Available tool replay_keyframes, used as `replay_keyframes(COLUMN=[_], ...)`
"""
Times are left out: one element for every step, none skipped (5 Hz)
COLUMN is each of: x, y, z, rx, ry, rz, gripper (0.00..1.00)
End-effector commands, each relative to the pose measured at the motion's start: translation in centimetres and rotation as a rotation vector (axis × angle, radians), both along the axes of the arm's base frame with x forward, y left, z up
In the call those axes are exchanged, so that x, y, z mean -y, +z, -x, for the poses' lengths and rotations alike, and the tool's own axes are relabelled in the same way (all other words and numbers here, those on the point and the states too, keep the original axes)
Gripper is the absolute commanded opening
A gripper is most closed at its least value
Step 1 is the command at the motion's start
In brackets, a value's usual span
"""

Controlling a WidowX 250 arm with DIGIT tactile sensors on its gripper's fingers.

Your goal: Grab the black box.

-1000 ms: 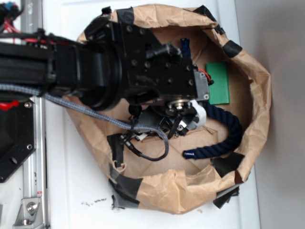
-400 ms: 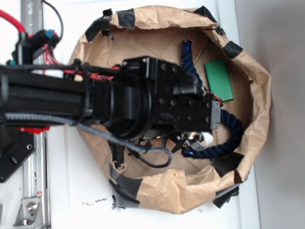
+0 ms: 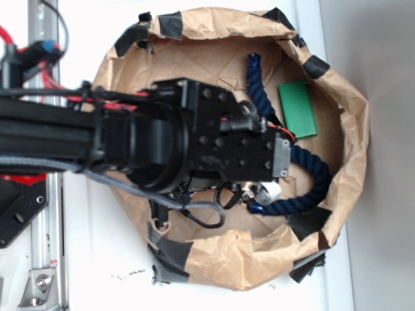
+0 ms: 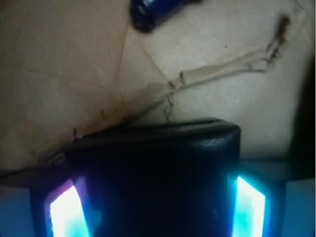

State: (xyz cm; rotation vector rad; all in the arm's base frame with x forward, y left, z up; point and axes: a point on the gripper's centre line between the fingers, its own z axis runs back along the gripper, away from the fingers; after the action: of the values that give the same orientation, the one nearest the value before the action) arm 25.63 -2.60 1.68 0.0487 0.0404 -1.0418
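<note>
Shifted slightly left since 0.4 s ago, the black robot arm (image 3: 97,146) now leaves more of the rope's upper run showing beside the green block; vs. 1.0 s ago it sits lower, w/ the block fully clear of it.

White desk (image 3: 110,259) carries a wide, crumpled brown-paper bag w/ black tape patches on its rim (image 3: 353,110), lying open toward the exterior cam. Arm reaches in from the left, covering most of the bag's floor; a grey braided cable (image 3: 123,188) loops under it.

Thick dark-navy rope (image 3: 311,175) curves from near the bag's top down past the arm's head, ending by the tool; in the wrist view its blue end (image 4: 158,10) lies at the top edge, well apart from the box.

Flat green rectangular block (image 3: 297,110) rests tilted on the bag floor, right of the rope's upper part, apart from the arm.

Small glossy black box w/ rounded edges (image 4: 158,173) fills the lower wrist view, sitting on the creased paper between the two glowing blue-white pads (image 4: 249,207) of the tool (image 4: 155,210). Pads stand close against the box's left and right sides; jaws partly closed around it, but a firm grip cannot be told. In the exterior view the box is hidden under the arm's head.
</note>
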Motion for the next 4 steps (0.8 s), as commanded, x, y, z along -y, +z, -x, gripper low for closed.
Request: replay_keyframes(x=[-2.1, -2.3, -1.8, -1.7], y=[10.0, 12.4, 13.7, 13.6], z=[1.8, 2.2, 1.4, 0.4], rx=[0.161, 0.135, 0.059, 0.013], ry=[0.332, 0.465, 0.613, 0.716], rz=[0.077, 0.101, 0.078, 0.085], gripper=[0.0, 0.0, 0.0, 0.0])
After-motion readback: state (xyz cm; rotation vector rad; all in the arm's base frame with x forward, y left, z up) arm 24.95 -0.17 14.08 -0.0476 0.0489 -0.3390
